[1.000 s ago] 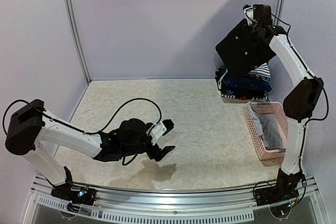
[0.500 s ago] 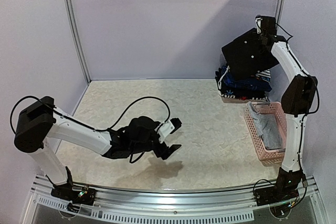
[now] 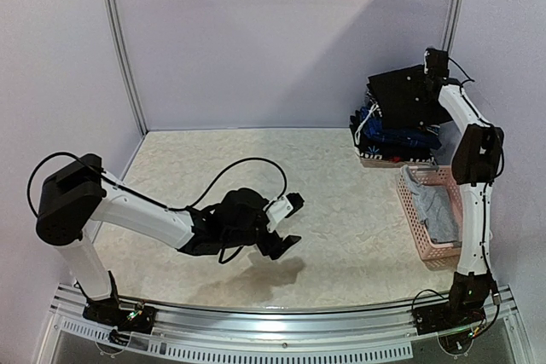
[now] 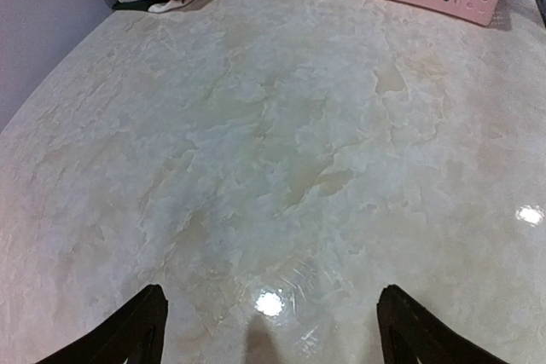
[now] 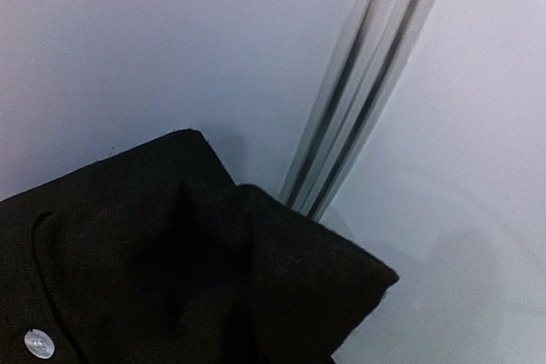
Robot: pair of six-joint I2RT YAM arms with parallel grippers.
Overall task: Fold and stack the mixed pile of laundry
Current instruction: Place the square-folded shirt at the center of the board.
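Left fingers (image 4: 141, 330) hang spread wide over the table (image 3: 205, 168), holding nothing, while the right gripper (image 3: 431, 67) is pinched tight on the black garment (image 3: 408, 98), lifted above the stack (image 3: 394, 138) in the far right corner. Soft, light and floppy by the look of it, that cloth should sag and unfold unless taken by an edge or corner; 1 grey piece (image 3: 437, 215) lies in the basket (image 3: 411, 210). Tight over there, with wall (image 3: 256, 40), post (image 3: 456, 6) and basket close; free room lies mid-table.

Pale marbled table (image 3: 341, 210), folded garment stack (image 3: 392, 144) at far right corner, pink lattice basket (image 3: 412, 215) beside it
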